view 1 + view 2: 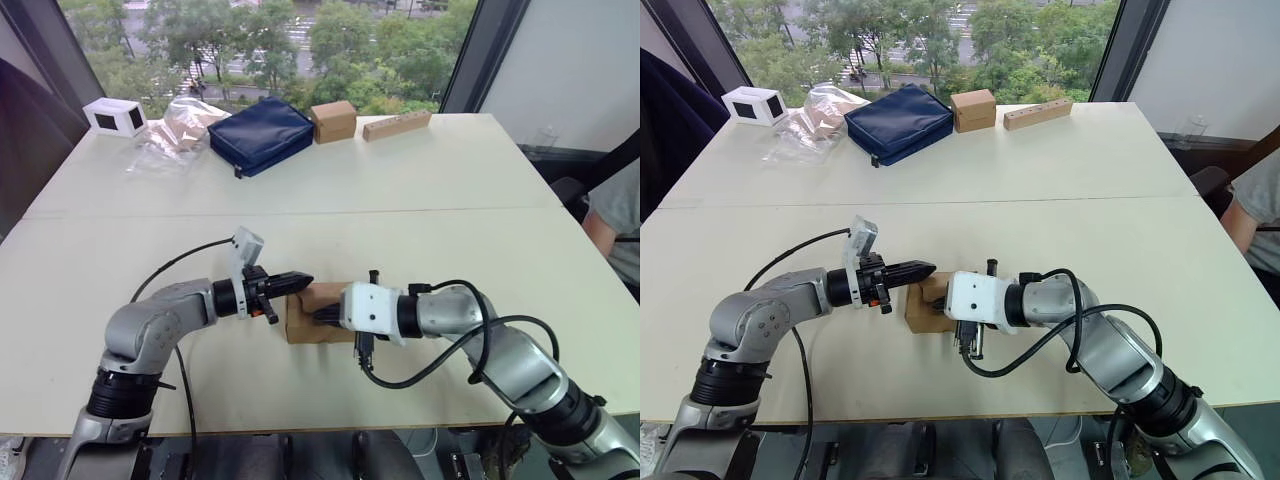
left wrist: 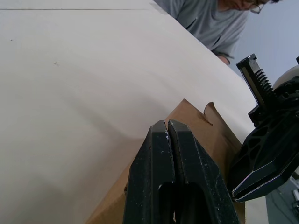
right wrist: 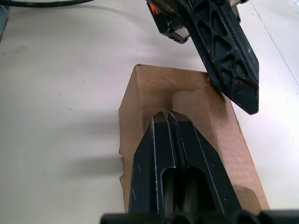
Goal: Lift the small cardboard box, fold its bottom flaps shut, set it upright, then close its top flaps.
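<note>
Both arms meet low in the centre of the frame, near the front edge of the desk [image 1: 420,190]. Your small cardboard box [image 1: 312,318] sits there on the desk between them, lower centre of the head view.

Left pincer [image 1: 304,281] comes in from the left, its 2 fingers pressed together with nothing between them; tips rest over the box's upper left edge. Right pincer [image 3: 169,115] comes in from the right, fingers also pressed together and gripping nothing, lying along the box's top face. In the right wrist view the 2 pincer tips are close together at the far corner of the box, where a curved flap edge [image 3: 189,93] shows in the cardboard.

Upper left of the frame, along the far desk edge:
- white box [image 1: 114,117] with dark windows
- crumpled clear plastic bag [image 1: 175,130]
- navy pouch [image 1: 262,134]

Upper centre: squarer tan box [image 1: 333,120], then a long narrow tan block [image 1: 397,124] just to its right.

Person in a grey shirt [image 1: 618,215] sits at the right edge of the frame, beside the desk.
</note>
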{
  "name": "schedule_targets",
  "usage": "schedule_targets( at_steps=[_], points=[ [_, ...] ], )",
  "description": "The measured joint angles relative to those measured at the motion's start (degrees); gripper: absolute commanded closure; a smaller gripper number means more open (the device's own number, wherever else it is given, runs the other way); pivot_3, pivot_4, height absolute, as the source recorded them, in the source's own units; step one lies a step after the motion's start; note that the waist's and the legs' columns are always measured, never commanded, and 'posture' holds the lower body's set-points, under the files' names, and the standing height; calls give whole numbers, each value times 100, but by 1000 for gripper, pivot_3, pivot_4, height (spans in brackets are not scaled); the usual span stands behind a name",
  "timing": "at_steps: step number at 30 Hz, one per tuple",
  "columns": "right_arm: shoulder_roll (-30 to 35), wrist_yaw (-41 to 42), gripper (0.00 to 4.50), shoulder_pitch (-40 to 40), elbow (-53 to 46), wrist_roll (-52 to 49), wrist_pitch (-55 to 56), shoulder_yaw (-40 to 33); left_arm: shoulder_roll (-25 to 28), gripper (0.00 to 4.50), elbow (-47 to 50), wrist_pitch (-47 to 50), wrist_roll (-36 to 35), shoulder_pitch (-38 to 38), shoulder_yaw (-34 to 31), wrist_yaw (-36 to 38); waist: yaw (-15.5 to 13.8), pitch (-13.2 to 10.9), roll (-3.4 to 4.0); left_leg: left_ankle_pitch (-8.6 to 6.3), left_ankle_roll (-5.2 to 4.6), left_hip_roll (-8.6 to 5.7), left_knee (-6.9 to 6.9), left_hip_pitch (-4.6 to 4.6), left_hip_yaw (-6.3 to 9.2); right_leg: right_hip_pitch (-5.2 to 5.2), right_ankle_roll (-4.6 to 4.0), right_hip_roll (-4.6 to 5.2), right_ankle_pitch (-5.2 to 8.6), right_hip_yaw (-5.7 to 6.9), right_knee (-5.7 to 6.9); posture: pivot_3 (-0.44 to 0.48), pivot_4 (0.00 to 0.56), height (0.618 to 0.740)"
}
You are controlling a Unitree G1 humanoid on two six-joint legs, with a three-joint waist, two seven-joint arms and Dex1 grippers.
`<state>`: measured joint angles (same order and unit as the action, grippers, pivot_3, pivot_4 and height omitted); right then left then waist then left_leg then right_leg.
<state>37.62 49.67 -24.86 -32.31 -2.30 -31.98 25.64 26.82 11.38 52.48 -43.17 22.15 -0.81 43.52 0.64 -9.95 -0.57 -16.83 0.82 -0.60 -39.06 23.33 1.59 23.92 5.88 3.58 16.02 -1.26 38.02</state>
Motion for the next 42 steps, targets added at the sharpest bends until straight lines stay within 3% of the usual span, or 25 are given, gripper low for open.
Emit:
schedule_targets(
  at_steps=[10, 16, 24, 42],
  points=[
    [110, -44, 4500, -56, 143, 445, 301, 79, 1, 4469, 0, 47, 0, -8, 2, 7, -5, 0, -1, 1, 1, -1, 0, 0, 0, -2, 0, 1, 0, 0, 0, 0, 150, 740],
    [-258, 57, 4500, -35, -39, -159, -189, -225, 6, 4469, -6, 46, 0, -1, -1, 26, 0, 0, -1, 1, 1, 0, 0, 0, 2, -1, 0, 1, 0, 0, 0, 0, 150, 740],
    [-81, 228, 4500, -24, -237, -338, -305, -183, -12, 4469, -73, 43, 1, 9, -17, 8, 1, 0, -1, 1, 1, 0, 0, 0, 2, -1, 0, 0, 0, 1, 0, 0, 150, 740],
    [263, 135, 4500, -161, -113, 1011, 571, 402, -114, 4469, -117, 111, -116, 32, -46, -143, -4, 1, -1, 3, 5, -1, 0, -1, 2, -2, 0, 1, 0, 1, 0, 0, 150, 740]
  ],
)
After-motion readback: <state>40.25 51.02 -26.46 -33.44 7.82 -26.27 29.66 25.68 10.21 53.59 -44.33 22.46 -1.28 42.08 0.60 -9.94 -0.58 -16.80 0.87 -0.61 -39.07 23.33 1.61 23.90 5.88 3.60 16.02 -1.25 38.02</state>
